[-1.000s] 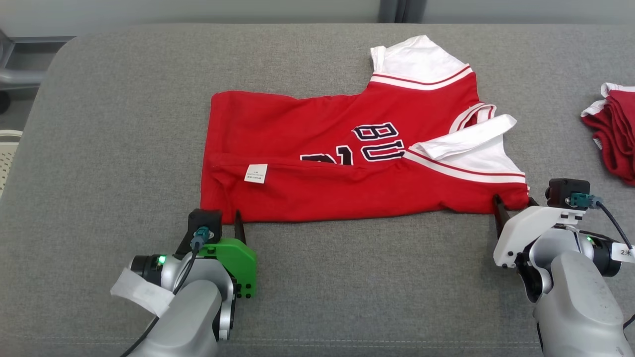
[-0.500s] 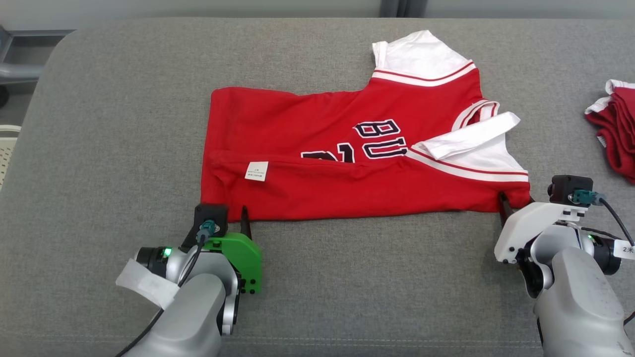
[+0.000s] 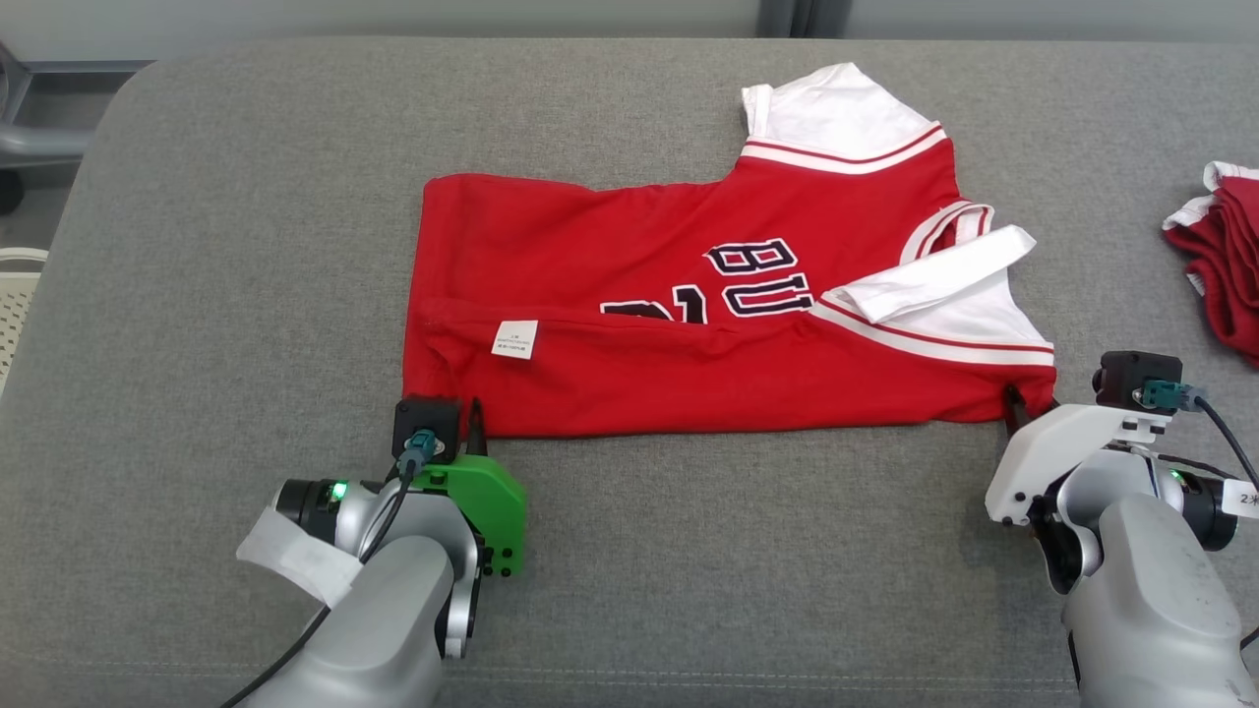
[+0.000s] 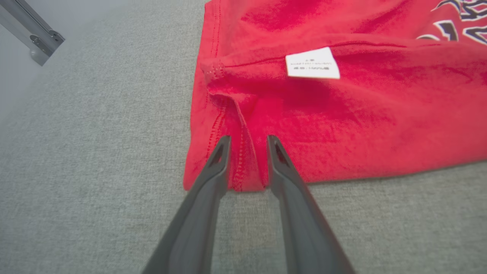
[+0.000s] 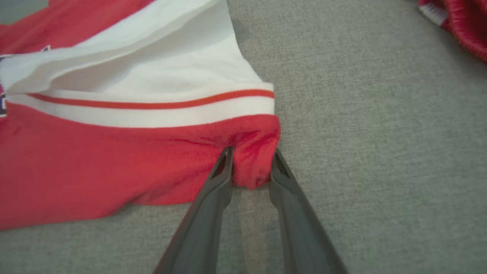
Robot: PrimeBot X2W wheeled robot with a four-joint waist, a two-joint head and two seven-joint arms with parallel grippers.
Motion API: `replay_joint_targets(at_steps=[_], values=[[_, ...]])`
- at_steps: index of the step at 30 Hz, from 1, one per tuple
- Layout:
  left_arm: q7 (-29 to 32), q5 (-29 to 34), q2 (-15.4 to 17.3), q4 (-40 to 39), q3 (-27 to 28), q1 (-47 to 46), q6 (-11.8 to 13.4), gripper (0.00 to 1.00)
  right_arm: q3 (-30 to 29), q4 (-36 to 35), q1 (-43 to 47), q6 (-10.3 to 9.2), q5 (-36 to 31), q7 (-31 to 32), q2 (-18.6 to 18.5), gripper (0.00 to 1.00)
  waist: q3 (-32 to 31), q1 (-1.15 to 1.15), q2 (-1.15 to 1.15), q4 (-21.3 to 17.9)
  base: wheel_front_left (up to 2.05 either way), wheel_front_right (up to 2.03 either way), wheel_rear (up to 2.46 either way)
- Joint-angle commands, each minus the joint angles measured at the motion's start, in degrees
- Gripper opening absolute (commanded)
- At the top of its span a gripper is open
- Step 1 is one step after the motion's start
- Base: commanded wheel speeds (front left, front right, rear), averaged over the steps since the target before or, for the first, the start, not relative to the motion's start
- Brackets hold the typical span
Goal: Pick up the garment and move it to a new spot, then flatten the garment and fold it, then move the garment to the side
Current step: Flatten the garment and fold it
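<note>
Garment (image 3: 689,334) has near-edge corners pinched by left gripper (image 4: 249,137) and right gripper (image 5: 252,150).

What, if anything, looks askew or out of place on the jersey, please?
On the jersey, the near white sleeve is flipped onto the red front rather than lying flat, and a care label shows on the folded-over near panel.

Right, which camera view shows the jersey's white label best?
The left wrist view: the label is large and close, print lines visible but unreadable. The head view shows it as a small white square. The right wrist view faces the sleeve end of the jersey.
</note>
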Motion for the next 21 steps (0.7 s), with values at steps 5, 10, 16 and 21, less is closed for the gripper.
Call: replay_joint_targets(at_steps=[5, 10, 16, 21], values=[[0.49, -0.05, 0.44, 0.25, -0.55, 1.12, -0.31, 0.44, -0.60, 0.69, 0.63, -0.11, -0.74, 0.36, -0.20, 0.41, -0.05, 0.00, 0.00, 0.16, 0.00, 0.00, 0.00], [0.81, -0.37, 0.16, 0.55, -0.90, 0.96, -0.53, 0.44, -0.25, 0.87, 0.09, -0.11, -0.78, 0.59, -0.20, 0.42, 0.17, 0.00, 0.00, -0.03, 0.00, 0.00, 0.00], [0.65, -0.71, 0.22, 1.17, -1.03, 1.19, -0.66, 0.00, -0.25, 1.10, -0.04, -0.12, -0.92, 0.84, -0.20, 0.23, 0.25, 0.00, 0.00, -0.27, 0.00, 0.00, 0.00], [0.04, -1.68, 0.94, 1.81, -0.18, 1.70, -0.81, 0.00, -0.79, 1.17, 0.15, -0.14, -1.30, 0.81, -0.29, 0.00, 0.14, 0.00, 0.00, -0.25, 0.00, 0.00, 0.00]])
